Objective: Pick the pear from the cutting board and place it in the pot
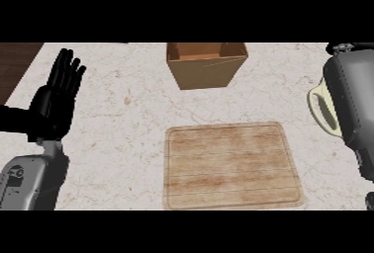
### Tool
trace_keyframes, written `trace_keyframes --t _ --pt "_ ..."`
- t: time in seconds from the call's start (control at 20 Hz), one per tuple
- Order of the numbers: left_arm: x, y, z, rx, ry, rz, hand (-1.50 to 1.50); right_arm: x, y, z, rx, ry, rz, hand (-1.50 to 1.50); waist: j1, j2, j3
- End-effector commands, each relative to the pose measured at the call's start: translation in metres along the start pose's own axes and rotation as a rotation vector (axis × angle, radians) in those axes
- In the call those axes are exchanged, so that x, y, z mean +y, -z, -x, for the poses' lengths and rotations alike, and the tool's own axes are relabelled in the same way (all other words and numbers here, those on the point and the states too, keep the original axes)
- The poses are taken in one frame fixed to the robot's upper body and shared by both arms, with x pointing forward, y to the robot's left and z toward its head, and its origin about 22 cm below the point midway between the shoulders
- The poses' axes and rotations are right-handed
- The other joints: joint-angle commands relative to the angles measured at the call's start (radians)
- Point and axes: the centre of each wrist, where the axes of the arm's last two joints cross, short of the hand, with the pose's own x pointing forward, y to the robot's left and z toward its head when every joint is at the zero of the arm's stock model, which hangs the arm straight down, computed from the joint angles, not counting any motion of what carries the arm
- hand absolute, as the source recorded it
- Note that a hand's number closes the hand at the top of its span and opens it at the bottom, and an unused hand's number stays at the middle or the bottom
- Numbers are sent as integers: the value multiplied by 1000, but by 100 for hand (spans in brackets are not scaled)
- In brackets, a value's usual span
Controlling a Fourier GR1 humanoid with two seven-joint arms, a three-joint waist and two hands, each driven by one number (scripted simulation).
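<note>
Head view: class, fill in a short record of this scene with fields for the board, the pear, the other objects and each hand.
surface: pale marbled counter
cutting board: wooden, lying flat at lower centre, nothing on it
pear: not visible anywhere
box: brown, open-topped, beyond the board
pale yellow rim: at the right edge, possibly the pot, mostly hidden
left hand: open, fingers up, resting at the left
right forearm: grey, lying over the yellow rim; its hand does not show

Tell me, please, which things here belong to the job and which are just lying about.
Job: cutting board, bare; pale pot, partly under the right forearm; pear not visible.
Lying about: brown box; left hand, resting open.
</note>
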Motion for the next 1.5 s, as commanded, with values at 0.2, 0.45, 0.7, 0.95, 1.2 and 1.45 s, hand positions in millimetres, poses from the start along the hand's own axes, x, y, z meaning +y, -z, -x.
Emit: trace_keyframes --t 0.2,0.45,0.7,0.95,1.2,1.45 --pt "6 -11 15 24 16 -54 0 21 6 35 191 67 10 150 -43 -15 0" --pt "9 -9 10 10 18 -55 0 55 36 103 165 84 8 150 -50 -14 1" --pt "-3 -3 8 6 13 -28 0 88 39 125 185 36 -8 150 -30 -7 1" --pt "3 -6 8 4 19 -25 0 100 70 150 236 41 -69 150 -21 -5 2" --pt "2 -8 3 14 -1 -34 0 116 62 169 376 165 -263 150 -28 -8 3" --pt "18 5 -7 -7 -4 -14 0 139 47 183 280 258 -351 -150 -18 -3 3"
